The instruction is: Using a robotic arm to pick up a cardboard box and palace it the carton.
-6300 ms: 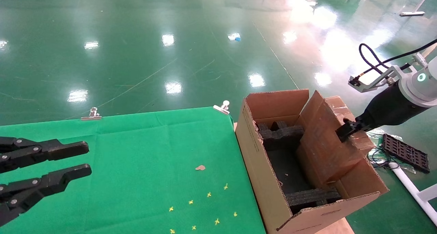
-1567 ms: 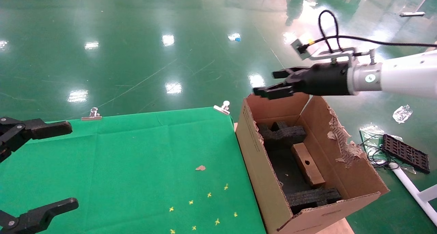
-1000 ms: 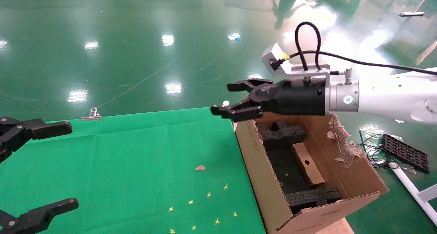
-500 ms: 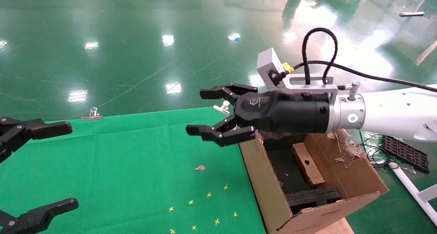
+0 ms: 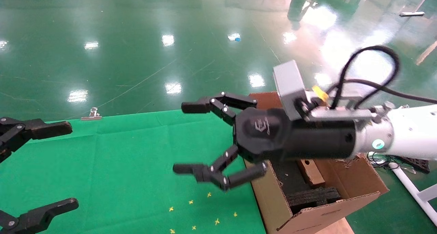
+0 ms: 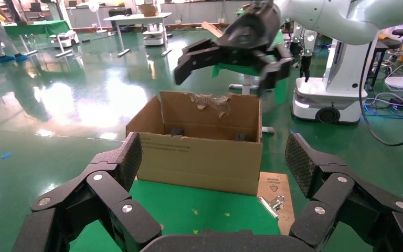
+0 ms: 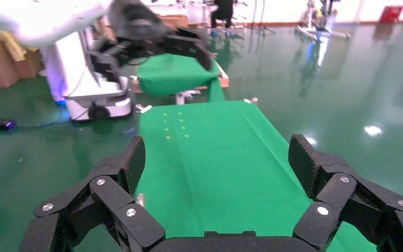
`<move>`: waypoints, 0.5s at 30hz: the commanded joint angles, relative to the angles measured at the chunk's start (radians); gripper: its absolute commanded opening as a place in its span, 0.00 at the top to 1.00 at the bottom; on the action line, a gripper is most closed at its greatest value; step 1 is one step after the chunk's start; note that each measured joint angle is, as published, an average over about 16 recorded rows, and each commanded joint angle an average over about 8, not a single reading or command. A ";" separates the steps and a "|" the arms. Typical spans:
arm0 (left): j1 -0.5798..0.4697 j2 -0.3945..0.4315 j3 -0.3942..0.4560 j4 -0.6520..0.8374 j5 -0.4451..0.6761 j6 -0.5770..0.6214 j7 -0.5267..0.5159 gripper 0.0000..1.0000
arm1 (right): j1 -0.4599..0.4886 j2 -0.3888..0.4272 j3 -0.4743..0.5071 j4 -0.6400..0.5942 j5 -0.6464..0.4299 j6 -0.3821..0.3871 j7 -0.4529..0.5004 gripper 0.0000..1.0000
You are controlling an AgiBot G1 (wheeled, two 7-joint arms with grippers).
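Note:
The cardboard box (image 5: 310,172), a narrow brown slab with a round hole, lies inside the carton (image 5: 317,218) between black foam inserts; the arm hides much of it. My right gripper (image 5: 182,138) on the white robotic arm (image 5: 409,138) hangs open and empty over the green table (image 5: 136,159), just left of the carton. In the right wrist view its fingers (image 7: 135,160) frame only green cloth. My left gripper (image 5: 68,165) is parked open at the table's left edge. The left wrist view faces the carton (image 6: 199,160); the box inside is hidden.
Metal clips (image 5: 90,114) pin the cloth at the far edge. Small yellow marks (image 5: 205,206) dot the cloth near the front. A white pipe (image 5: 409,188) and cables lie on the floor right of the carton. A wooden board (image 6: 274,186) shows beside the carton.
The right gripper, earlier shut on the box over the carton, has left it inside. It has swung left and nearer, out over the green table, open. The left gripper stays still.

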 commanded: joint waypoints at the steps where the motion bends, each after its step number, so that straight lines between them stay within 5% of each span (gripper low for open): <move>1: 0.000 0.000 0.000 0.000 0.000 0.000 0.000 0.00 | -0.030 0.004 0.038 0.034 0.008 -0.012 -0.004 0.00; 15: 0.000 0.000 0.000 0.000 -0.001 0.000 0.000 0.00 | -0.071 0.010 0.089 0.080 0.021 -0.030 -0.011 0.00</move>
